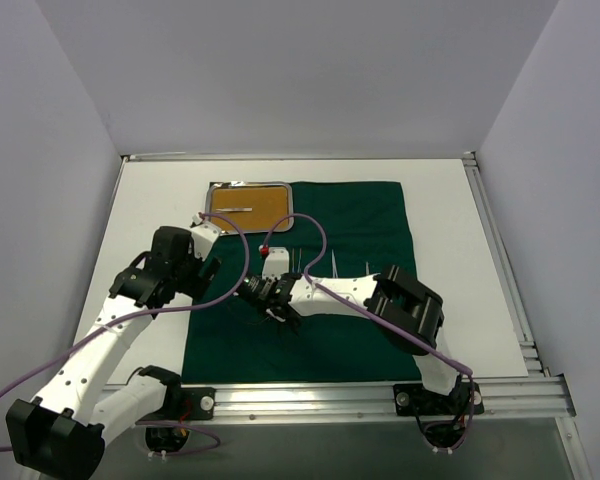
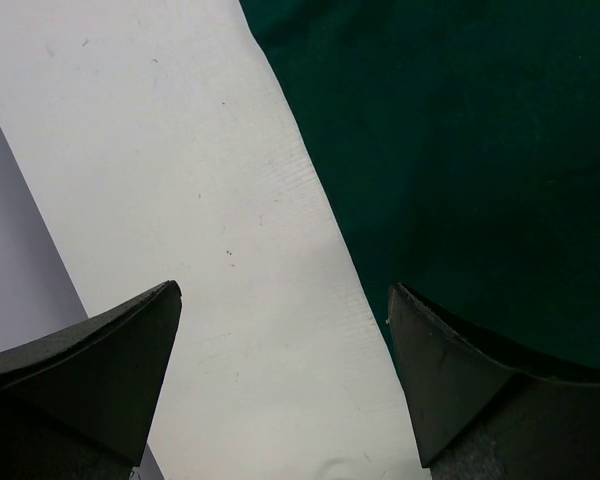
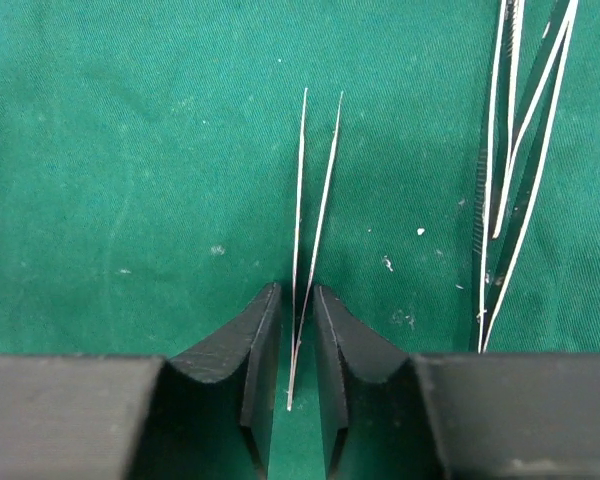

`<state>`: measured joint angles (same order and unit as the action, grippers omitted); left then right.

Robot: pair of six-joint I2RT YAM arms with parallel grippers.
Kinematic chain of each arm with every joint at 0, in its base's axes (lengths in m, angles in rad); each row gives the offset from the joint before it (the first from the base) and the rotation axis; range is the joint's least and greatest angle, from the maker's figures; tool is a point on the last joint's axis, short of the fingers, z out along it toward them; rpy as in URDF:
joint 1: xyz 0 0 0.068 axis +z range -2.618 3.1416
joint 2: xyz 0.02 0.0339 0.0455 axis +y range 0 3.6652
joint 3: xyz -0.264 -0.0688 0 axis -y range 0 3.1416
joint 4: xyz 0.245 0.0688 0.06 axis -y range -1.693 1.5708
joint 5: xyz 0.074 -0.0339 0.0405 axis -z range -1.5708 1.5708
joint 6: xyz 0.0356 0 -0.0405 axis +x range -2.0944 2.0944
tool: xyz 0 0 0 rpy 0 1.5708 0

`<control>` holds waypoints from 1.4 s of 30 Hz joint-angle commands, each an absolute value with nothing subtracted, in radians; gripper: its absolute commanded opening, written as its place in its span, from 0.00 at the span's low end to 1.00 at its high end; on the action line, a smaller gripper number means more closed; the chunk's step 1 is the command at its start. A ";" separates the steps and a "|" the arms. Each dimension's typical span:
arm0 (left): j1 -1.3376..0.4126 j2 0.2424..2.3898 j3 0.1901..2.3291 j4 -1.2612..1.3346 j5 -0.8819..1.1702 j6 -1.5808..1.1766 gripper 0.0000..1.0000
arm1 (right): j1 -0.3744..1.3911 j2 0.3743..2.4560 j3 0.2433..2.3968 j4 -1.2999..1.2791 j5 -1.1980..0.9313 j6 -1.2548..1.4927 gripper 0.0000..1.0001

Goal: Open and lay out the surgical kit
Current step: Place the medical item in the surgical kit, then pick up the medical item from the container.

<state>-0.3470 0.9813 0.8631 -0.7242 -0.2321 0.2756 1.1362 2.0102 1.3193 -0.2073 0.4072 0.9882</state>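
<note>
The right end effector (image 3: 297, 295), jaws a mere slit apart with contact impossible to tell, straddles the joined end of the thin straight steel tweezers (image 3: 298, 250), which lie dead ahead along its reach, tips pointing away, on the dark green cloth wrap (image 3: 130, 150)

The left arm (image 1: 105, 350) and the right arm (image 1: 335, 290) are built from smooth white links joined by blocky black joint housings (image 1: 408, 308), and a thin purple cable (image 1: 323, 235) is looped loosely along each. Small dark screw holes are dotted in a row along the left arm's white lower link. The left gripper (image 2: 283, 300) and the right gripper (image 3: 297, 300) each end in two matt black, wedge-shaped fingers (image 3: 242, 380), seen faintly scuffed and speckled in the wrist views.
</note>
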 commanded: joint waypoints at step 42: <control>-0.276 2.129 2.017 -0.945 -0.003 0.708 0.68 | 0.561 1.704 1.388 -0.169 -0.181 0.434 0.40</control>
<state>-0.2970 2.0480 1.9045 -0.9390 0.0456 0.5213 0.5797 1.6558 1.3678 -0.1810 -0.0902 0.4698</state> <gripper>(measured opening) 0.657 0.396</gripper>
